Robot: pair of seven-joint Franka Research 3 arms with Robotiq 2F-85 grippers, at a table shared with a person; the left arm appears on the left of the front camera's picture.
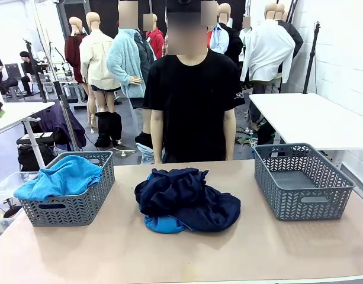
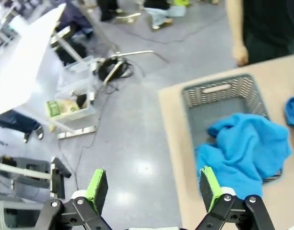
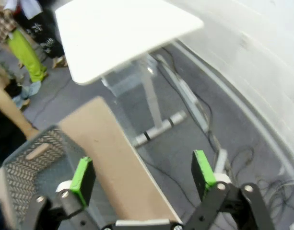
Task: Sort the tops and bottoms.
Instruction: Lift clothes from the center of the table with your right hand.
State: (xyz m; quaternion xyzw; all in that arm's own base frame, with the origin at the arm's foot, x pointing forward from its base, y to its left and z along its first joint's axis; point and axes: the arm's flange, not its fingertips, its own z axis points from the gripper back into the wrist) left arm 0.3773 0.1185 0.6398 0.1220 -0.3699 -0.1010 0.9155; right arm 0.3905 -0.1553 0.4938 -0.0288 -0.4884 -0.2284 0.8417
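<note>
Both pincers are standing fully open and gripping nothing; the left pincer (image 2: 153, 188) is hanging high over the floor just off the left end of the bench (image 1: 169, 254), pointing down, with the left grey mesh basket (image 1: 68, 207) lying off to one side of it; the right pincer (image 3: 142, 176) is hanging likewise past the right end, near a corner of the right grey mesh basket (image 1: 302, 183); one sky-blue top (image 1: 60, 177) is already lying in the left basket, draping over its rim; the navy bottoms (image 1: 187, 198) are sitting heaped mid-bench between the baskets, covering a second sky-blue top (image 1: 163, 223) that is poking out at the near edge; I'm reading the step in hand as picking navy off the heap for the right basket, which is holding nothing; I'm suggesting pinching a raised fold at the crest and lifting straight up and high, so the blue layer isn't dragging along; the person (image 1: 193, 100) is standing at the far edge, arms hanging down, so I'm advising an approach from the near side.
</note>
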